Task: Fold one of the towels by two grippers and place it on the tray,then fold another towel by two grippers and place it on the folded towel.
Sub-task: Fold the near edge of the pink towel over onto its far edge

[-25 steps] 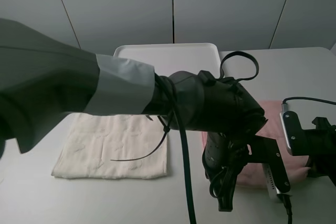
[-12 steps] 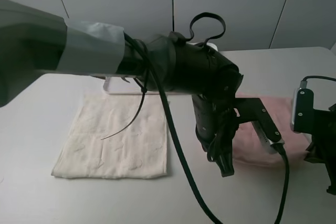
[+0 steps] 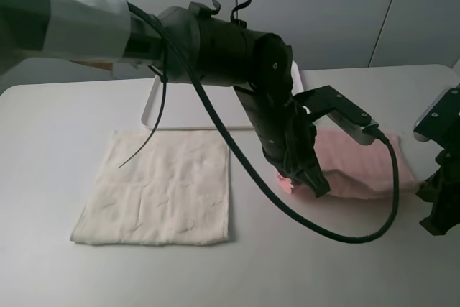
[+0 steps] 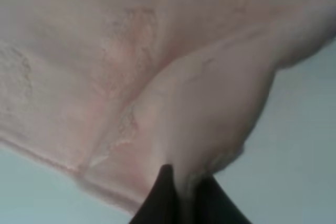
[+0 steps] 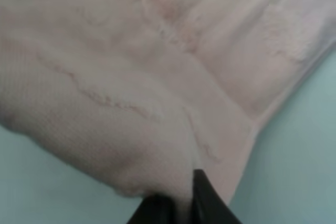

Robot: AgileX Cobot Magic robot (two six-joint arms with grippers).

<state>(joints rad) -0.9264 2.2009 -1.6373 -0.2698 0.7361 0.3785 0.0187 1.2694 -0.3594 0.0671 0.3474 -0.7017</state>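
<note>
Pale grey table point(image 3: 50, 271) spreads wide, evenly lit; right behind the table, a grey panelled wall point(image 3: 323, 5), thin dark seams point(image 3: 388, 12) splitting its panels.

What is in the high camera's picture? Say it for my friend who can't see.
Two black robot grippers pinch the near edge of a pale pink towel on a table: the left gripper reaching across the middle, the right gripper at the picture's right edge. A cream-white towel lies flat to the left, a white tray behind it.
</note>
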